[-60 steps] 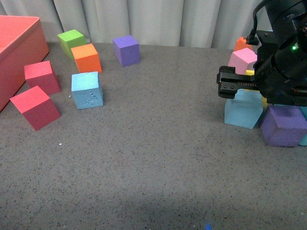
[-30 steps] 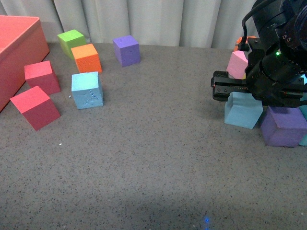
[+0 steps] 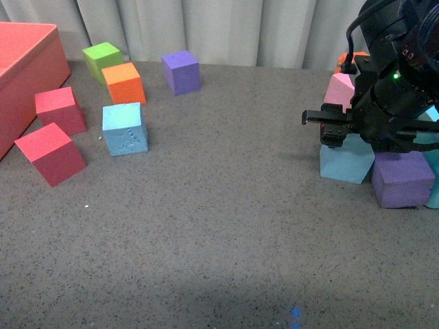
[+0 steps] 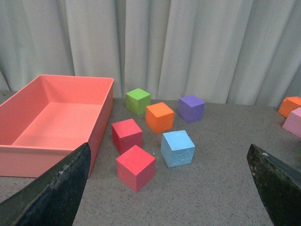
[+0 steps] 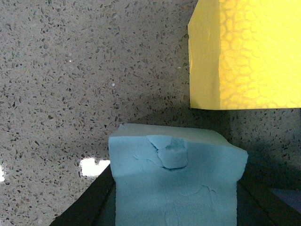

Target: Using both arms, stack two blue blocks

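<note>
One light blue block (image 3: 125, 128) with embossed marks stands on the grey table at the left; it also shows in the left wrist view (image 4: 177, 148). The second blue block (image 3: 345, 163) sits at the right, under my right gripper (image 3: 343, 130), which is shut on it; in the right wrist view the block (image 5: 176, 183) fills the space between the black fingers (image 5: 91, 200). My left gripper (image 4: 169, 188) is open and empty, well short of the marked blue block, with its fingers (image 4: 51, 188) wide apart.
A red bin (image 3: 24, 75) stands far left. Two red cubes (image 3: 51, 152), an orange cube (image 3: 123, 82), a green cube (image 3: 103, 58) and a purple cube (image 3: 181, 71) surround the left blue block. A purple cube (image 3: 403, 179), pink cube (image 3: 341, 89) and yellow cube (image 5: 244, 52) crowd the right block.
My right gripper has shifted left and lowered onto the right blue block, its fingers closing on it. The block has hardly moved. The left cubes have not moved.
</note>
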Tool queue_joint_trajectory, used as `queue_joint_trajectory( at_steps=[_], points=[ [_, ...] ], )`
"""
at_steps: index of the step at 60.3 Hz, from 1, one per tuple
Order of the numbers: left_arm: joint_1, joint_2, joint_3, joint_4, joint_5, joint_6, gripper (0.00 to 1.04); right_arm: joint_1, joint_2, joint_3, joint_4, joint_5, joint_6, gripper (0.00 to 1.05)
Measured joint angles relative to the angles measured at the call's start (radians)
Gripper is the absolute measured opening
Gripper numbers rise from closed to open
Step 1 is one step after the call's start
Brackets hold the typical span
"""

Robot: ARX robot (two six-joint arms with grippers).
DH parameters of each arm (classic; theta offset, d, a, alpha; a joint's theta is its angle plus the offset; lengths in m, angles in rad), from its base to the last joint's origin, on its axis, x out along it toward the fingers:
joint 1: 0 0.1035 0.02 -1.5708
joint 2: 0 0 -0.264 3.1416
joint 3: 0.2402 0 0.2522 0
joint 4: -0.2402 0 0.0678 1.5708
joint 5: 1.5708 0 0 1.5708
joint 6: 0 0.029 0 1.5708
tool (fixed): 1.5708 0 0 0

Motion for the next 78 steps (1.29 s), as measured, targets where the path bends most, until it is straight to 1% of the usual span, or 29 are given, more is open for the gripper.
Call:
queue_joint_trajectory(
  at_steps=[13, 27, 35, 43, 58, 66, 78],
  points=[
    [0.000, 0.000, 0.000, 0.000, 0.000, 0.000, 0.98, 0.005, -0.010, 0.000, 0.004, -0.023, 0.001, 0.47],
    [0.000, 0.000, 0.000, 0.000, 0.000, 0.000, 0.98, 0.060, -0.017, 0.045, -0.016, -0.053, 0.001, 0.47],
    [0.000, 0.000, 0.000, 0.000, 0.000, 0.000, 0.98, 0.111, 0.013, 0.153, -0.059, -0.068, 0.003, 0.47],
    [0.000, 0.000, 0.000, 0.000, 0.000, 0.000, 0.98, 0.161, 0.108, 0.286, -0.118, -0.075, 0.009, 0.47],
    [0.000, 0.000, 0.000, 0.000, 0.000, 0.000, 0.98, 0.234, 0.224, 0.468, -0.192, -0.083, 0.015, 0.47],
    [0.000, 0.000, 0.000, 0.000, 0.000, 0.000, 0.98, 0.255, 0.250, 0.521, -0.217, -0.082, 0.017, 0.47],
    [0.000, 0.000, 0.000, 0.000, 0.000, 0.000, 0.98, 0.265, 0.270, 0.535, -0.230, -0.078, 0.015, 0.46]
  ],
)
